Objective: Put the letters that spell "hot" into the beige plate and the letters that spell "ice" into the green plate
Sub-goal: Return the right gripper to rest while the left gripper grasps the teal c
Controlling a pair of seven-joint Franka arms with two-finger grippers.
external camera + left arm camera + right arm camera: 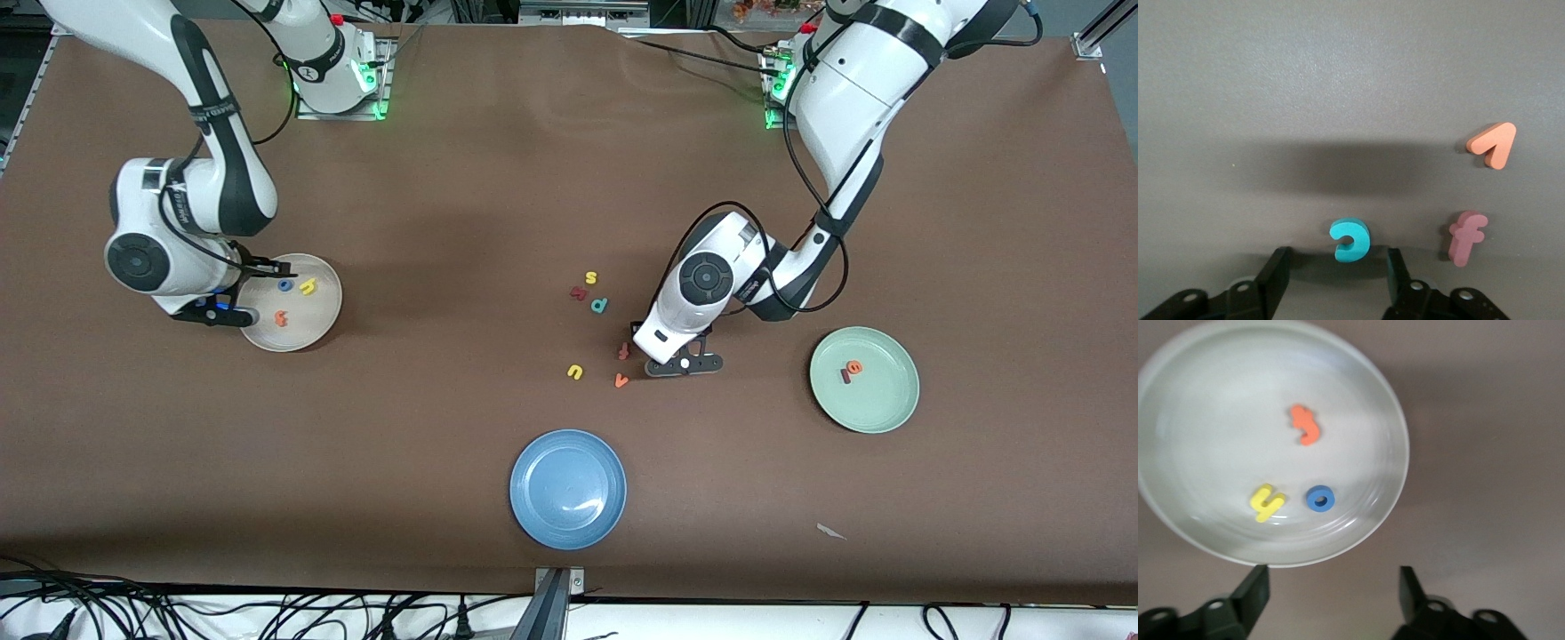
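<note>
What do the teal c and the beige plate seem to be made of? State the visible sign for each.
Teal c: probably foam, matte, with thick, softly rounded edges and no shine. Beige plate: likely glazed ceramic or hard plastic, smooth and glossy, with light reflecting off its inner surface.

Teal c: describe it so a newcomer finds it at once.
Start at the green plate, then look toward the table's middle, where the left hand sits low over the mat. The teal c lies between its open fingers, beside a salmon f and an orange v; it is the only teal piece there.
</note>
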